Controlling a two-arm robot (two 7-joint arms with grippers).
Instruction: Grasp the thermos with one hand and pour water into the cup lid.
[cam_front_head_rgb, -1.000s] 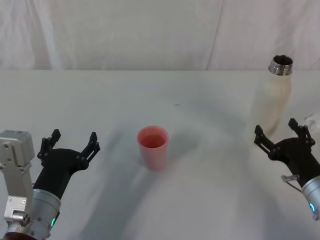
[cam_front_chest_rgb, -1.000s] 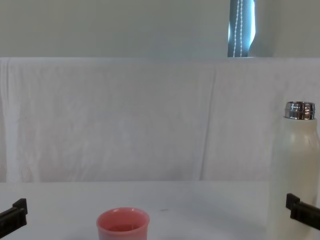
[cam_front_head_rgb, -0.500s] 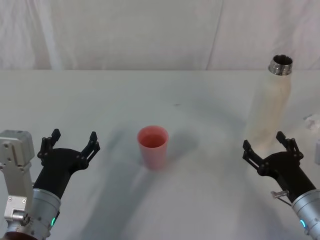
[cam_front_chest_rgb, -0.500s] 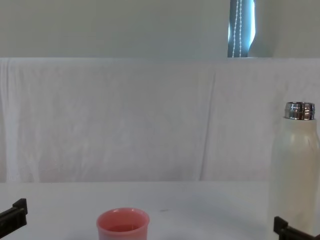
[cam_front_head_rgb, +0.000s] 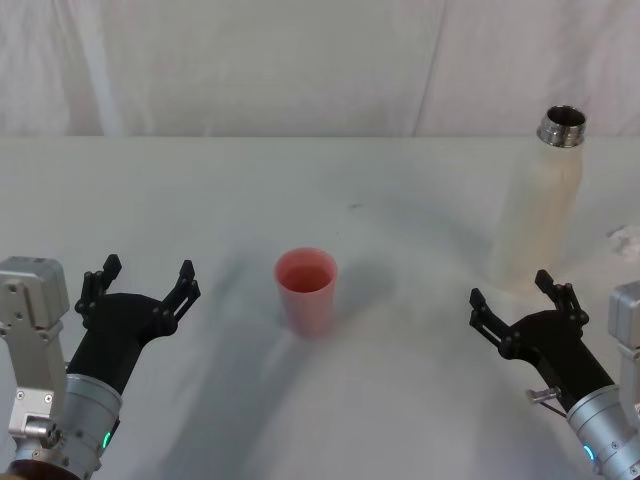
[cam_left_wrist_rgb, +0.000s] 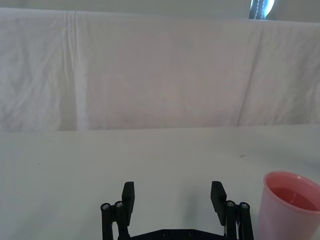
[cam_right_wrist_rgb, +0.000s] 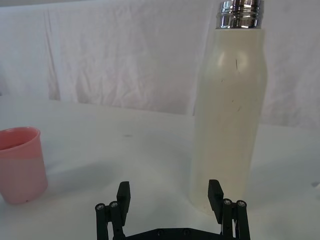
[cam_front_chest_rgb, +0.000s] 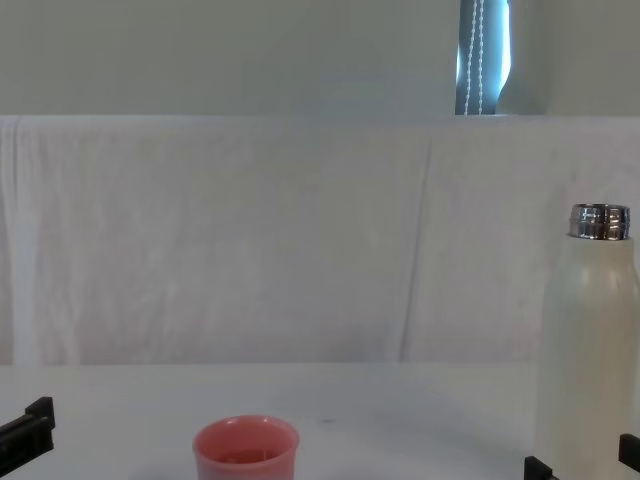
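The thermos (cam_front_head_rgb: 540, 205) stands upright on the white table (cam_front_head_rgb: 300, 190), far right side, uncapped, its threaded steel neck (cam_right_wrist_rgb: 240, 13) bare at the top. The cup lid (cam_front_head_rgb: 306, 292) sits near the table's centre, well apart from the bottle, mouth up; its inside looks pink and glossy, and whether any water lies in it cannot be told.

The right gripper (cam_front_head_rgb: 516, 304) hovers just short of the thermos base with its two fingers spread wide and nothing between them; in the right wrist view the bottle stands slightly off to one side of the gap. The left gripper (cam_front_head_rgb: 140, 288) is parked at the near left, fingers likewise spread and empty.

Handling assessment: the body is rigid, smooth and rounded, likely slick under hard pads. It is tall on a narrow foot, so a side nudge could topple it. If filled, it will be heavy. The straight wall at mid-body, below the shoulder, appears the soundest place to clamp. The cup looks light and easily displaced.
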